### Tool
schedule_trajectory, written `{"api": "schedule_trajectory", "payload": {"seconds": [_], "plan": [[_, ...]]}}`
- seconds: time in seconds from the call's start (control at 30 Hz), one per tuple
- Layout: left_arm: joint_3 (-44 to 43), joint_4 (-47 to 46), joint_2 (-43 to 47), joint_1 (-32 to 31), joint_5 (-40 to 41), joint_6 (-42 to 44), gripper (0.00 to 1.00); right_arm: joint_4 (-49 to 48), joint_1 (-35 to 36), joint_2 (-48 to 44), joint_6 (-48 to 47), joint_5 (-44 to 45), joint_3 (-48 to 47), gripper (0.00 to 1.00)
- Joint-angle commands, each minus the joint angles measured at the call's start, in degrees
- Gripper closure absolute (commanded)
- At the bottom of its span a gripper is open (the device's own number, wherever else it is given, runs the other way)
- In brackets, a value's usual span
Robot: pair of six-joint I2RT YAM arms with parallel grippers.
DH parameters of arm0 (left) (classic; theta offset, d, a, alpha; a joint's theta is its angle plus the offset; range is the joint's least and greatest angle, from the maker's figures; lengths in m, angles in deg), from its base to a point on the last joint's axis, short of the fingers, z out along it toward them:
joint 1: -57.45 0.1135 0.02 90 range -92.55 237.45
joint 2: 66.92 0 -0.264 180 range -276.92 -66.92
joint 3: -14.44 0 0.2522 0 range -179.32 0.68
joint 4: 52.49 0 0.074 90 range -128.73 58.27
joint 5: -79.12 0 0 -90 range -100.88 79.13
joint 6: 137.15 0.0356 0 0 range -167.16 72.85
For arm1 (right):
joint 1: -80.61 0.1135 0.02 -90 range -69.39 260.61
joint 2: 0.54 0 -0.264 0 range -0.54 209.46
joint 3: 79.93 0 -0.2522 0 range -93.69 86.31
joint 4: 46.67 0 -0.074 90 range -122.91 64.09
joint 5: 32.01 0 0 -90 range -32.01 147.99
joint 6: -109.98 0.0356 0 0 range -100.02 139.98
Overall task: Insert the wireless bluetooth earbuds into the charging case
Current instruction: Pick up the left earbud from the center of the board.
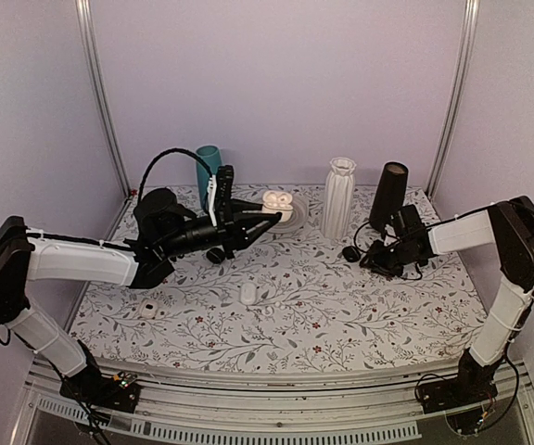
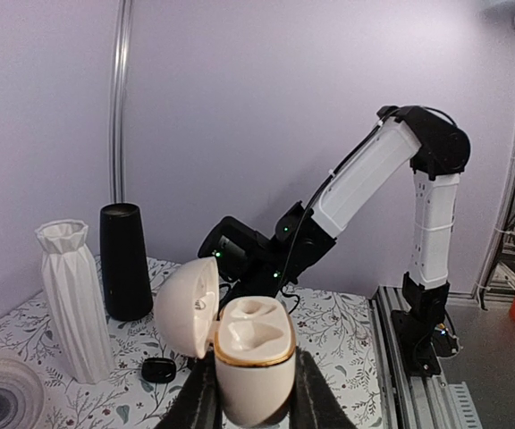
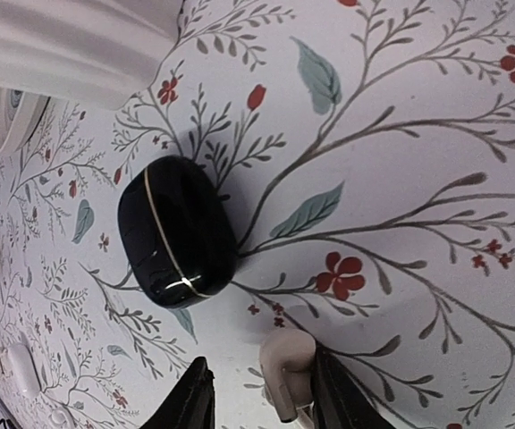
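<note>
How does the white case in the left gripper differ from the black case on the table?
The white case is open, lid swung aside, empty sockets showing; the black case is closed. The white one is held upright in the left gripper; the black one lies free on the tablecloth. Both are pebble-shaped with a thin metallic band.

In the top view, the middle and lower part of the bench (image 1: 341, 315) lies mostly open, with only a small white case (image 1: 247, 293) at center and another white piece (image 1: 149, 310) at lower left. Along the back stand a teal cylinder (image 1: 208, 167), a white vase (image 1: 338, 197) and a black cylinder (image 1: 388, 195), the last two close together at upper right. A black case (image 3: 176, 231) lies just beside the right arm's jaws.
</note>
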Motion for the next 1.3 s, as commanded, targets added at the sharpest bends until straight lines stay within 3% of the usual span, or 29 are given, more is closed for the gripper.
{"api": "schedule_trajectory", "payload": {"seconds": [0.0,0.33,0.6,0.83,1.27], "plan": [[-1.6,-0.9,-0.6,0.8,-0.5,-0.2,1.0,0.2,2.1,1.8,-0.8,-3.3,-2.2,0.62],[-1.4,-0.5,-0.6,0.8,-0.1,-0.1,1.0,2.3,4.8,3.1,-6.3,-12.7,-4.8,0.61],[-1.6,-0.6,-0.7,0.8,-0.4,-0.6,1.0,6.5,4.4,3.7,-5.6,-1.8,-7.2,0.71],[-0.7,0.0,0.3,0.8,0.2,-0.3,1.0,7.0,5.0,3.8,-8.3,-0.9,-9.7,0.86],[-1.1,-0.1,0.0,0.7,0.3,-0.3,1.0,13.7,8.1,5.4,-15.8,1.9,-14.0,0.87]]}}
